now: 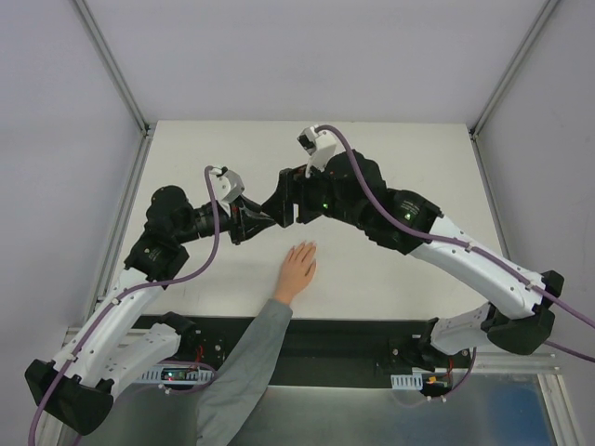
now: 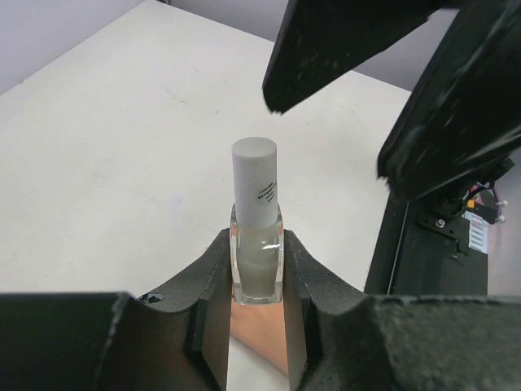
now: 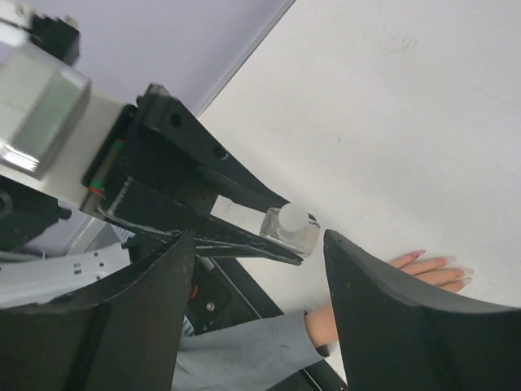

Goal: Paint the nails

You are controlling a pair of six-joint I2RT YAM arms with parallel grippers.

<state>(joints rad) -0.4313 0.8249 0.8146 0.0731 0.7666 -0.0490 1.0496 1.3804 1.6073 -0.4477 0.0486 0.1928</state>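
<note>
A small clear bottle with a white cap stands upright between the black fingers of my left gripper, which is shut on its glass body. My right gripper is open, and its two fingers are still short of the cap. A pale hand in a grey sleeve lies flat on the table just in front of both grippers. The nails show as pinkish tips on its fingers. In the top view my grippers hide the bottle.
The white table is enclosed by grey walls with metal posts at the far corners. The arm bases sit on a dark strip along the near edge. Both arms meet over the table's centre.
</note>
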